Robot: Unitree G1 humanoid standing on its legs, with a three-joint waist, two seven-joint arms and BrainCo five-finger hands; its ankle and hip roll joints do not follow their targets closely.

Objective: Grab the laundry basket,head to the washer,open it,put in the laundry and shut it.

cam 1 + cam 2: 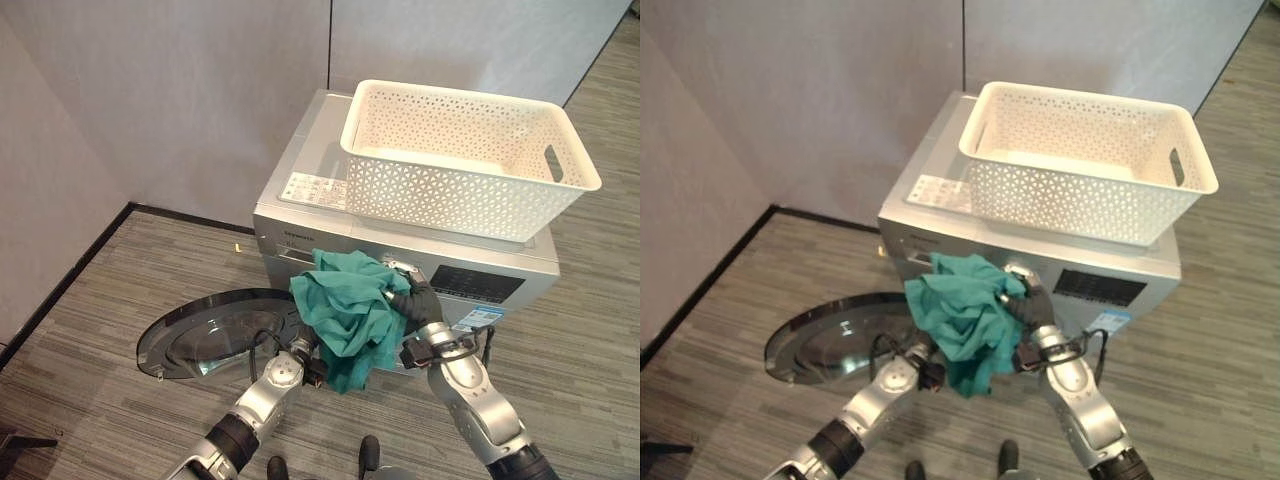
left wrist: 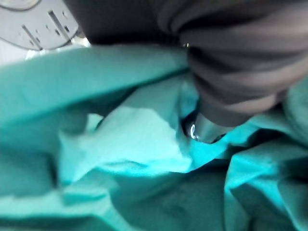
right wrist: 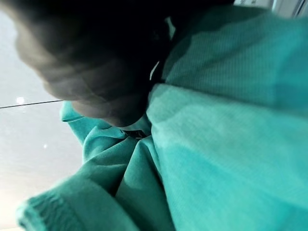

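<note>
- Left arm (image 1: 266,384): silver-grey shell, rounded segments, black band at the forearm.
- Right arm (image 1: 478,396): same silver-grey finish, bulbous casing below the wrist, black collar lower down.
- Left hand (image 1: 303,352): dark wrist section, black fittings at the joint.
- Right hand (image 1: 417,303): back and wrist under dark ribbed cover, folds plain in the right wrist view.

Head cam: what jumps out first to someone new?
The bunched teal cloth held up between both hands, right hand and left hand, in front of the silver washer. Next, the white perforated basket on top of the washer, and the round glass door swung open at its left.
</note>
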